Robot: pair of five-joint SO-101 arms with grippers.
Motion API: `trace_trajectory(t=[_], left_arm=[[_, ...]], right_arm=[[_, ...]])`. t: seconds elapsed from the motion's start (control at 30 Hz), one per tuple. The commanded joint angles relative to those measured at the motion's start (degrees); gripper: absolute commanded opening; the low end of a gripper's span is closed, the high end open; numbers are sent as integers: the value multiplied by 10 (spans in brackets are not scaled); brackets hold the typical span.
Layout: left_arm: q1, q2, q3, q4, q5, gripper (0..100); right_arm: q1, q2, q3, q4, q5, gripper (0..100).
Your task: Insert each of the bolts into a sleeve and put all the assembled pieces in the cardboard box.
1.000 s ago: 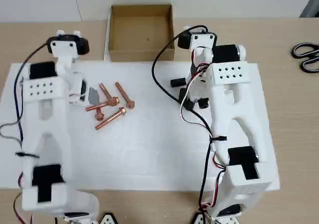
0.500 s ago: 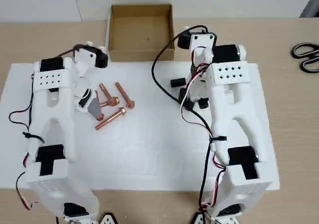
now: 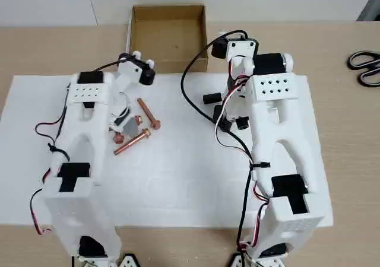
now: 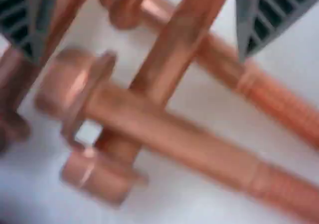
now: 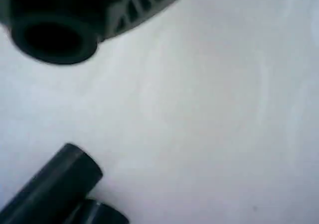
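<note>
Left end effector (image 4: 139, 52) stands spread over the bolts (image 4: 164, 134), which lie crossed in a heap directly beneath and between its fingers (image 4: 269, 15). Risk, as judged: closing here may catch two shanks together, or skid one off the pile, because they overlap. Sleeves (image 3: 211, 98) lie well apart to its right, and the cardboard box (image 3: 168, 38) sits just beyond it. A white foam sheet (image 3: 178, 178) covers the wooden tabletop (image 3: 344, 130), with scissors (image 3: 365, 65) at the far right.
</note>
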Motion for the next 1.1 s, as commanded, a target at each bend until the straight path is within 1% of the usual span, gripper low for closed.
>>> trace_trajectory(t=[0.0,0.23,0.3,0.43,0.57,0.83,0.93,1.07], left_arm=[[8,10,-23,-20,1,239],[9,53,-59,-5,2,234],[14,64,-73,1,2,200],[21,76,-84,6,3,96],[24,72,-85,3,25,17],[27,70,-86,7,25,9],[47,70,-96,33,25,8],[75,70,-152,88,25,7]], right_arm=[[-2,-36,-11,6,4,3],[-2,-36,-11,6,4,3],[-2,-36,-11,6,4,3],[-2,-36,-11,6,4,3],[-2,-36,-11,6,4,3],[-2,-36,-11,6,4,3],[-2,-36,-11,6,4,3],[-2,-36,-11,6,4,3]])
